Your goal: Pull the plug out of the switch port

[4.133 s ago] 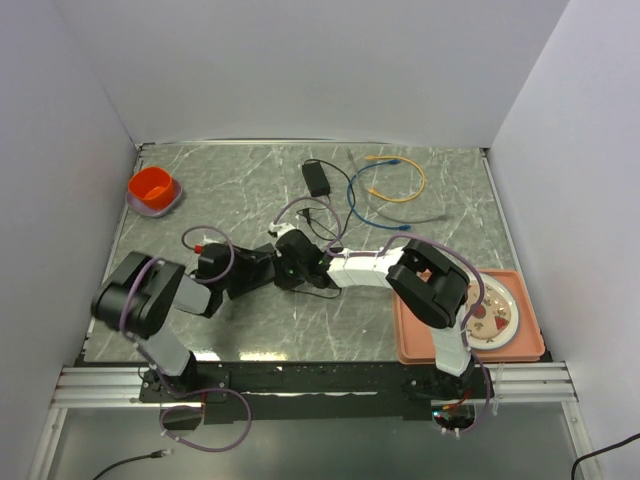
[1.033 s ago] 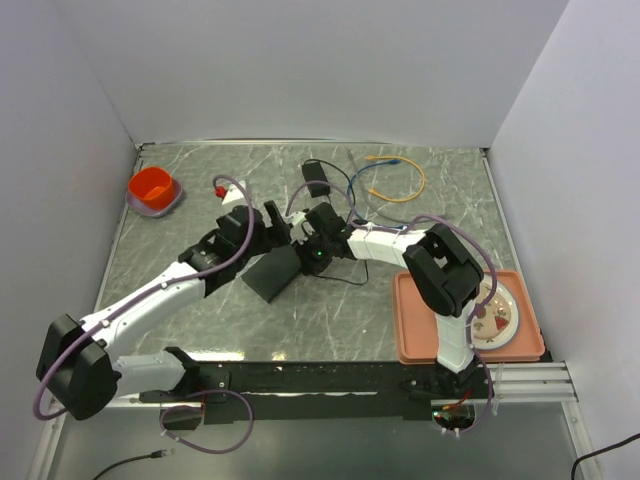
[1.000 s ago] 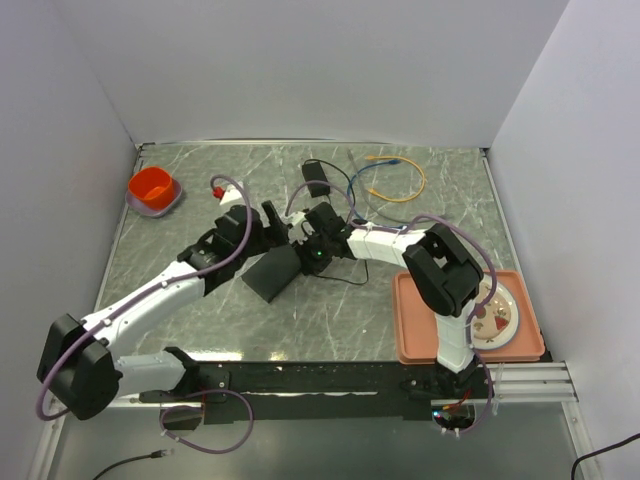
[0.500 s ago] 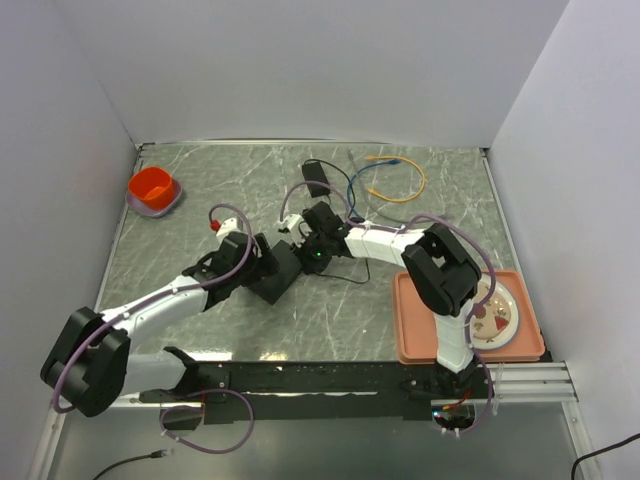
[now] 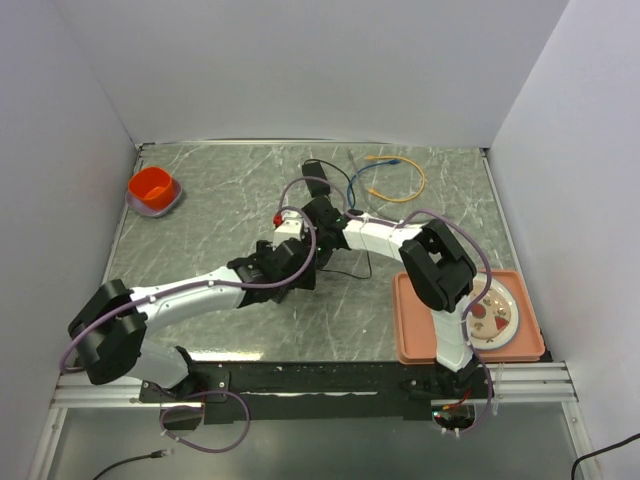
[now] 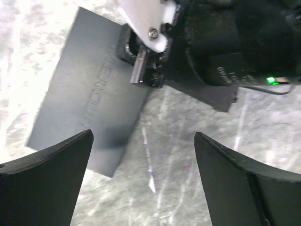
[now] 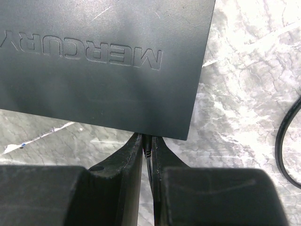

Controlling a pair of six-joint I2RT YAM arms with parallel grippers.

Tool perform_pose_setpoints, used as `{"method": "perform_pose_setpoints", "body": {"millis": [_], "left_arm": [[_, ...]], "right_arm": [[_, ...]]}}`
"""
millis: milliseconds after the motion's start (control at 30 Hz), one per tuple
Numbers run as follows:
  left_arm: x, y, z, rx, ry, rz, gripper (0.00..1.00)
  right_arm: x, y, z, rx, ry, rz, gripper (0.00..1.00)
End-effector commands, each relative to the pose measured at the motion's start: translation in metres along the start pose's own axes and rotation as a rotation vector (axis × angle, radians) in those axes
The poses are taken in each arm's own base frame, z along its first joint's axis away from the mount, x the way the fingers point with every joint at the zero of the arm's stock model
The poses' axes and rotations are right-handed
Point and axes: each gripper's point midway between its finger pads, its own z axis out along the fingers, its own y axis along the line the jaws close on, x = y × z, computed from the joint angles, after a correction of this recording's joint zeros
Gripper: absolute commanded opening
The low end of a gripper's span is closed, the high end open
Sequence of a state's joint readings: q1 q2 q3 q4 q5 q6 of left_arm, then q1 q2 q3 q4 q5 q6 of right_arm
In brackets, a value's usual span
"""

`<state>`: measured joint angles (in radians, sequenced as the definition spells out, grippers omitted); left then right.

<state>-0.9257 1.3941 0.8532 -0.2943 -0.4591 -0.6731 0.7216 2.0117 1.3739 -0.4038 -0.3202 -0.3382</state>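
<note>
The flat matte-black switch box, stamped MERCURY, lies on the marble table. A thin black plug sits in the switch port in the box's near edge. My right gripper is shut on the plug, fingertips against the edge. The left wrist view shows the same box with the right gripper at its edge. My left gripper hangs above the box's corner and the bare table, wide open and holding nothing. From above, the left arm covers most of the box.
An orange bowl sits at the back left. A small black adapter brick and loose yellow and blue cables lie at the back. A salmon tray holding a plate stands at the near right. A black lead curves right of the box.
My left gripper has swung right from beside the box to above it, and has opened. The right gripper has kept its grip on the plug and shifted slightly toward the back.
</note>
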Motion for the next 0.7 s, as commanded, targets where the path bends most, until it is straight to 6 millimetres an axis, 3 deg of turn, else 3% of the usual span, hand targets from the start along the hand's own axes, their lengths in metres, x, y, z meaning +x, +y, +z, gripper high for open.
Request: {"method": "perform_pose_setpoints", "body": {"millis": [0,133,400,500,667], "left_arm": [[0.002,0.023,-0.001,-0.127,0.037,0.136,0.94],[0.017,0.027,0.016,-0.204,0.119,0.199,0.82],[0.035,0.043,0.035,-0.295,0.16,0.228,0.79],[0.041,0.043,0.041,-0.285,0.173,0.216,0.74],[0.054,0.052,0.049,-0.293,0.202,0.202,0.55]], "right_arm": [[0.01,-0.003,-0.006,-0.006,0.011,0.025,0.0],[0.016,0.004,-0.002,-0.031,0.012,0.045,0.0],[0.023,0.011,-0.003,-0.048,-0.003,0.068,0.0],[0.024,0.013,-0.002,-0.056,-0.008,0.08,0.0],[0.026,0.02,-0.001,-0.076,-0.025,0.1,0.0]]}}
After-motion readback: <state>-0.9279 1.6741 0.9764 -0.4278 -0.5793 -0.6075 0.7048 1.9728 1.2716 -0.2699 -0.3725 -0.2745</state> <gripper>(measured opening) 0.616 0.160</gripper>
